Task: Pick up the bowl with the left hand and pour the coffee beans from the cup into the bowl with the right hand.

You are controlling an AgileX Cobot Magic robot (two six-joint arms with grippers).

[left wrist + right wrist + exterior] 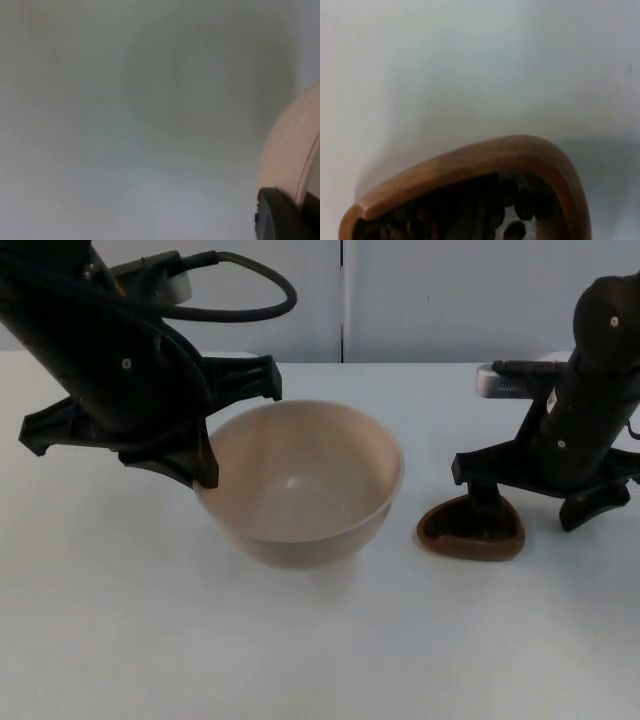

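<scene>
A cream bowl (300, 485) is held up over the middle of the white table. My left gripper (168, 465) is at its left rim, closed, with one finger (205, 468) over the rim and the other outside it. The left wrist view has the bowl's outer wall (290, 150) beside a black fingertip (282, 217). To the right stands a brown wooden cup (470, 532) of coffee beans (515, 210). My right gripper (533, 510) is open over the cup's right side, one finger (487, 502) dipping inside and the other outside to the right. The cup's rim (485, 155) is close in the right wrist view.
The grey partition wall (440, 300) closes off the table at the back. Bare white table (320, 650) lies in front of the bowl and the cup. Only a narrow strip of table shows between the two.
</scene>
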